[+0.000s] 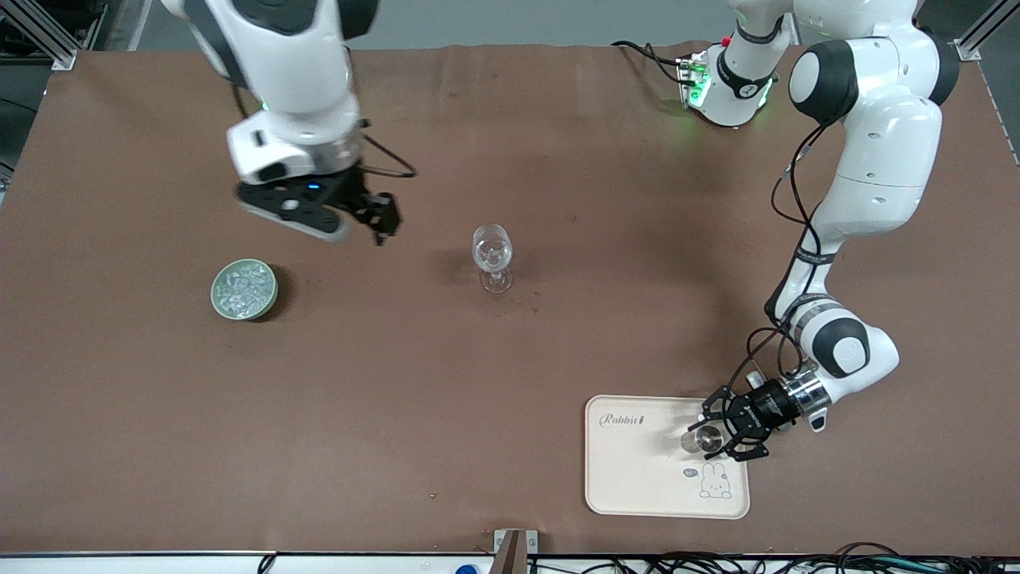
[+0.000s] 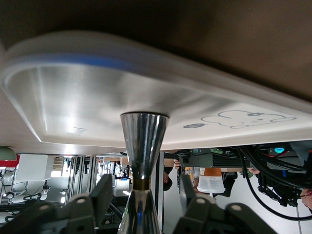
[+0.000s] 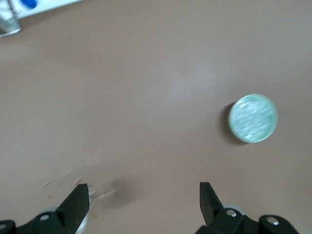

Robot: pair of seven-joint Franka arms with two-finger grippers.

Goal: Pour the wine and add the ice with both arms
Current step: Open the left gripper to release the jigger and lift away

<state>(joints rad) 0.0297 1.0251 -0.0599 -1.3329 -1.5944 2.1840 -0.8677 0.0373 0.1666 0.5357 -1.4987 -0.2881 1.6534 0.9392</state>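
Observation:
A clear stemmed wine glass (image 1: 492, 257) stands upright mid-table. A heap of ice (image 1: 243, 285) fills a small green bowl (image 1: 244, 309) toward the right arm's end; the bowl also shows in the right wrist view (image 3: 253, 118). My right gripper (image 1: 381, 223) is open and empty, up over the bare table between the bowl and the glass (image 3: 144, 195). My left gripper (image 1: 717, 434) is low over the cream tray (image 1: 637, 470). Its fingers (image 2: 101, 192) stand open on either side of a silver hourglass-shaped metal cup (image 2: 143, 141), with gaps showing on both sides.
The tray has a rabbit drawing (image 1: 715, 483) and lies near the table's front edge toward the left arm's end. The table top is smooth and brown. Cables lie along the front edge.

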